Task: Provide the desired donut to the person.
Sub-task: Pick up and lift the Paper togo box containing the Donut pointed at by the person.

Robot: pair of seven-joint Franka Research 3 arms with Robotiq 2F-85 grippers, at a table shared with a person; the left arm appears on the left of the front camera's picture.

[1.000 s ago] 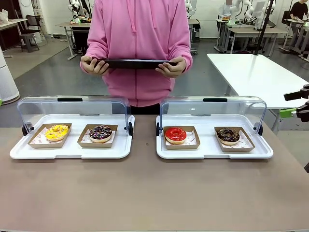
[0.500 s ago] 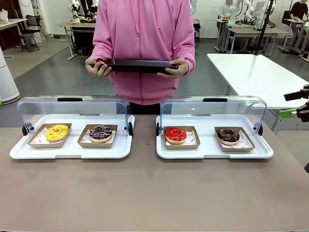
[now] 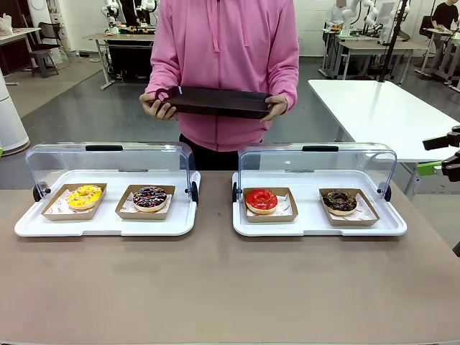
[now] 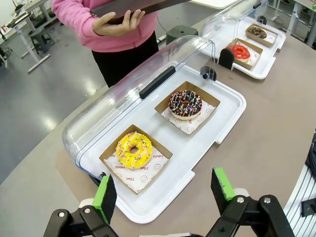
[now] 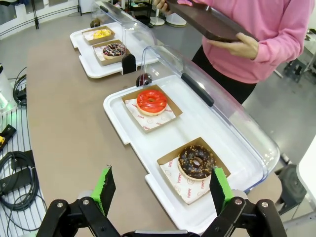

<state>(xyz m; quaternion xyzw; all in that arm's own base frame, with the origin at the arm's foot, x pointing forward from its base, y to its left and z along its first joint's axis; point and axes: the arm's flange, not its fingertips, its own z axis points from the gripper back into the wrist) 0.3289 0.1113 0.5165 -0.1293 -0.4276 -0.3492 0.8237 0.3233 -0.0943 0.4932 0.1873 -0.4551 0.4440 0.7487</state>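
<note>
Donuts (image 3: 261,200) all lie untouched in their boxes (image 3: 293,210); left claw (image 4: 164,190) and right claw (image 5: 161,190) hang released; person (image 3: 226,65) holds a tray (image 3: 215,102) ready.

We see four ring donuts, each flat in its own brown cardboard box: a yellow-iced donut (image 3: 85,196), a chocolate sprinkled donut (image 3: 149,198), a red-glazed donut (image 3: 261,200) and a dark chocolate donut (image 3: 339,202). The person in a pink hoodie (image 3: 226,50) stands opposite us.

Front camera across table (image 3: 215,287); wrist cameras above trays (image 4: 224,116).
</note>
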